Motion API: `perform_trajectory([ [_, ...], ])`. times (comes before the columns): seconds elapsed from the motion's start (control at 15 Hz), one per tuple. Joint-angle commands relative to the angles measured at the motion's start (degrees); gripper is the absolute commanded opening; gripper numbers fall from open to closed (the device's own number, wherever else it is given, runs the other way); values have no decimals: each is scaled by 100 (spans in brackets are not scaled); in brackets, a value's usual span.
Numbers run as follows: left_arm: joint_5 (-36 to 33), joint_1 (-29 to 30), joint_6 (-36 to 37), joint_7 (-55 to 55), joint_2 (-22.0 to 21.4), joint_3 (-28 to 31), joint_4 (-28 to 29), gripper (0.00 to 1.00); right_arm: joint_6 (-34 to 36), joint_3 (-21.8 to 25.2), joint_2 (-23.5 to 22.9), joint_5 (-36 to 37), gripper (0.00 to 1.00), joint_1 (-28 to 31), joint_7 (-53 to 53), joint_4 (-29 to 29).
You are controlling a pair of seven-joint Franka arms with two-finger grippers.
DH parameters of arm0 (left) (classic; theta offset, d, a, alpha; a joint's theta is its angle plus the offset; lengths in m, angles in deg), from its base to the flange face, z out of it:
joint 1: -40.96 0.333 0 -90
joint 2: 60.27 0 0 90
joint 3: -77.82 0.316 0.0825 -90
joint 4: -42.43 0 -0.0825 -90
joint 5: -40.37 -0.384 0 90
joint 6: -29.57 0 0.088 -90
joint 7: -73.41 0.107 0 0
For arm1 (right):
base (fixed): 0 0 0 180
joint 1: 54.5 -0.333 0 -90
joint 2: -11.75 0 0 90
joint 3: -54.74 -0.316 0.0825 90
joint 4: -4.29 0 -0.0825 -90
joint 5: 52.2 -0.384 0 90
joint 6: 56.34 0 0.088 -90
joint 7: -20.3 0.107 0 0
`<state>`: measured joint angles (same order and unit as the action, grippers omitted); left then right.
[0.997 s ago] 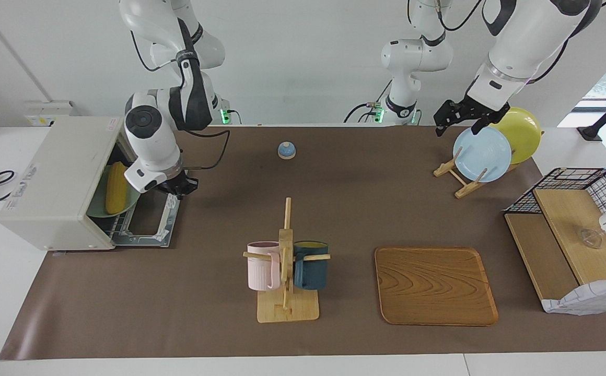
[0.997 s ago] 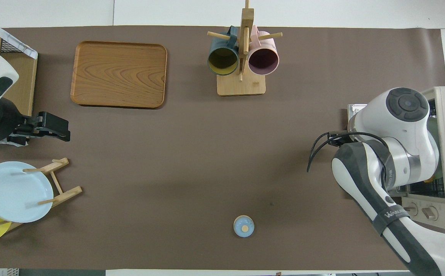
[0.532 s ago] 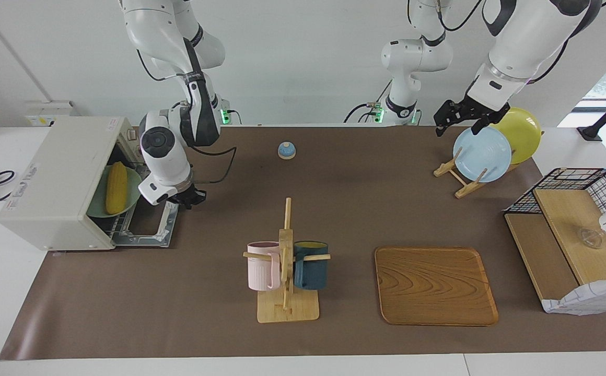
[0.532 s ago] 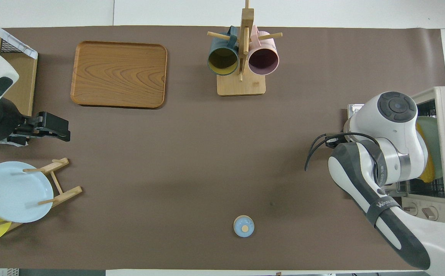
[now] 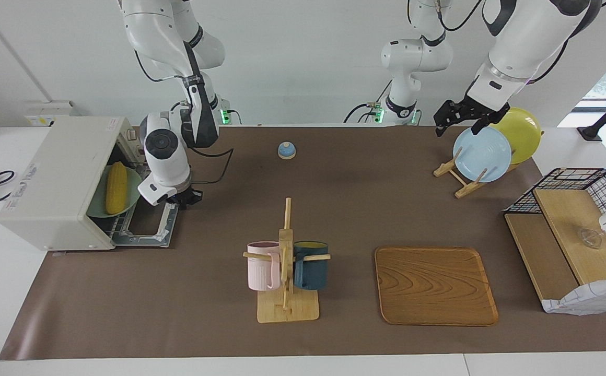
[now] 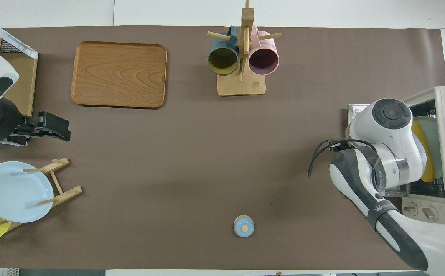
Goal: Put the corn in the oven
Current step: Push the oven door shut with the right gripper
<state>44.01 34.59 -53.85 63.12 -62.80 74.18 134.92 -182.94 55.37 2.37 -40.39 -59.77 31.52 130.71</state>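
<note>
Start close to the robots, reading the clock on the facing view. The little blue bell [image 5: 286, 150] sits at 12 o'clock on the table [image 5: 219, 324]. At 2 o'clock the left pincer [image 5: 458, 125] waits over the blue plate [image 5: 482, 154] in its wooden rack, released and holding nothing. At 9 o'clock you find the oven [image 5: 57, 177] with its door [image 5: 146, 230] lying flat open. The corn [image 5: 116, 188] is inside it, lying long-ways on a pale green plate [image 5: 131, 197] on the wire rack. The right pincer [image 5: 183, 197] hangs low just past the outer edge of that open door, beyond the plate and apart from the corn. It carries nothing, but you cannot tell if it is released or clenched. So the corn looks to be where it should be. If you must take it again, think of it as light and hard. It is round and bumpy, so it will likely roll or slip. Pinch it across its fat middle, not at the thin tip. The plate under it may slide on the rack, so go gently. Farther out, at 6 o'clock, stands the mug stand [image 5: 286, 292] with a pink mug and a dark blue mug. The wooden tray [image 5: 433, 284] lies at 5 o'clock.
</note>
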Motion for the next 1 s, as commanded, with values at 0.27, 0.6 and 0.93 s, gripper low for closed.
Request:
perform_trajectory([
  [0.27,-101,75,-8,45,-81,-58,41,100,467,-37,129,1077,0,70,-14,-3],
  [0.6,-101,75,-17,45,-81,-49,41,100,1435,-37,313,999,0,508,-1277,-802],
  [0.93,-101,75,-8,45,-81,-58,41,100,2068,16,691,972,0,720,-1771,-1093],
])
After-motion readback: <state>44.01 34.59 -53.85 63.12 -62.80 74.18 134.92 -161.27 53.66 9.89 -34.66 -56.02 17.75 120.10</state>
